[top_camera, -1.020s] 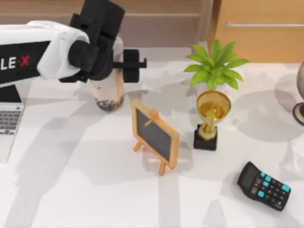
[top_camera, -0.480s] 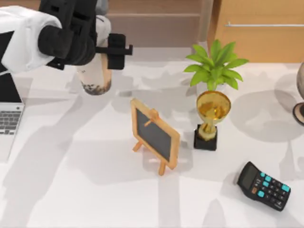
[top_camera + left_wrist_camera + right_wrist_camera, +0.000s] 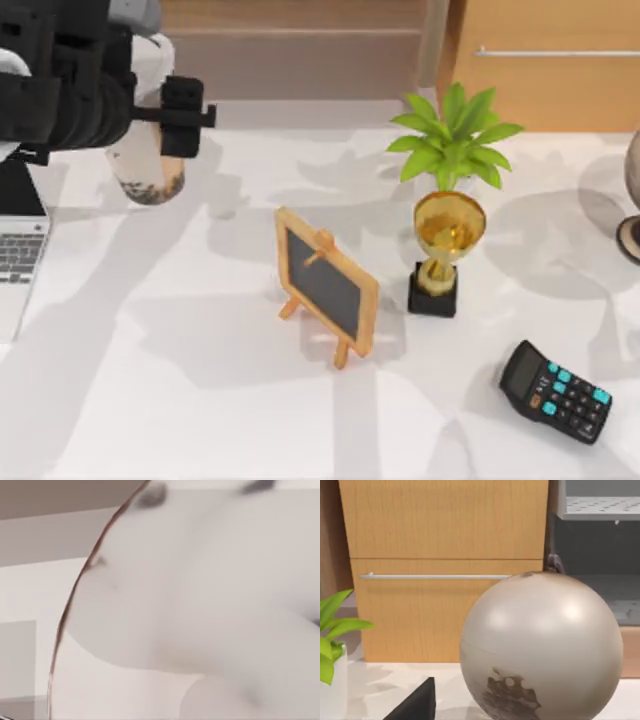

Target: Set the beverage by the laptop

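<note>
Left gripper (image 3: 150,110): clamped on the beverage (image 3: 145,150), at the far left of the table (image 3: 200,400), just right of the laptop (image 3: 18,255). One black finger (image 3: 182,115) presses the cup's right flank; the opposite one is hidden behind the wrist.
Beverage: tall clear cup of beige milk tea, dark pearls at its bottom, tilted slightly in the grasp. Its base hangs just past the laptop's far right corner; whether it touches the table cannot be told. In the left wrist view the white lid (image 3: 210,590) sits very close to the lens.
Laptop: silver-grey, at the table's left edge, grey keys and part of a black screen showing.
Chalkboard easel (image 3: 325,285): small, wood-framed, well right of the laptop, about mid-table.
Trophy (image 3: 445,250): gold cup on a black base, further right of the laptop than the easel, just beside the plant (image 3: 452,135).
Calculator (image 3: 555,390): black with teal keys, far from the laptop, toward the near right corner.
Globe (image 3: 542,647): pale grey, at the right edge, in front of a wooden cabinet (image 3: 445,555).
Right gripper: whether parted or closed cannot be told; a dark edge (image 3: 415,705) shows in the right wrist view.
</note>
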You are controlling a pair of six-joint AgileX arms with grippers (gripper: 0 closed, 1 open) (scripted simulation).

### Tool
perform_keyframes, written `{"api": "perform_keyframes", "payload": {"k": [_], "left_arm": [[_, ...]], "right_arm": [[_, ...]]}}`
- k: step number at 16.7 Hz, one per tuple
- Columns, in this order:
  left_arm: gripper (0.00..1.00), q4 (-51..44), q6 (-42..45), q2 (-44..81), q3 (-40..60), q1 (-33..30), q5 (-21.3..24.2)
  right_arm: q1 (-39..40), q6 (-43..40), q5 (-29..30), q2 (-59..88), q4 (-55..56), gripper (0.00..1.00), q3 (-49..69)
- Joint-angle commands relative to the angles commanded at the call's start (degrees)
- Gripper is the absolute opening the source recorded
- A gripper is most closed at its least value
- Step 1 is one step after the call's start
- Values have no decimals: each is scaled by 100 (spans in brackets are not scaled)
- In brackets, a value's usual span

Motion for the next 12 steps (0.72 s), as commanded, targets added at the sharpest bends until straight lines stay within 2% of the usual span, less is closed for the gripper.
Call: {"api": "perform_keyframes", "payload": {"k": [12], "left_arm": [[0, 215, 36, -1105, -1573, 844, 387]], "right_arm": [[0, 0, 0, 0, 0, 100, 0]]}}
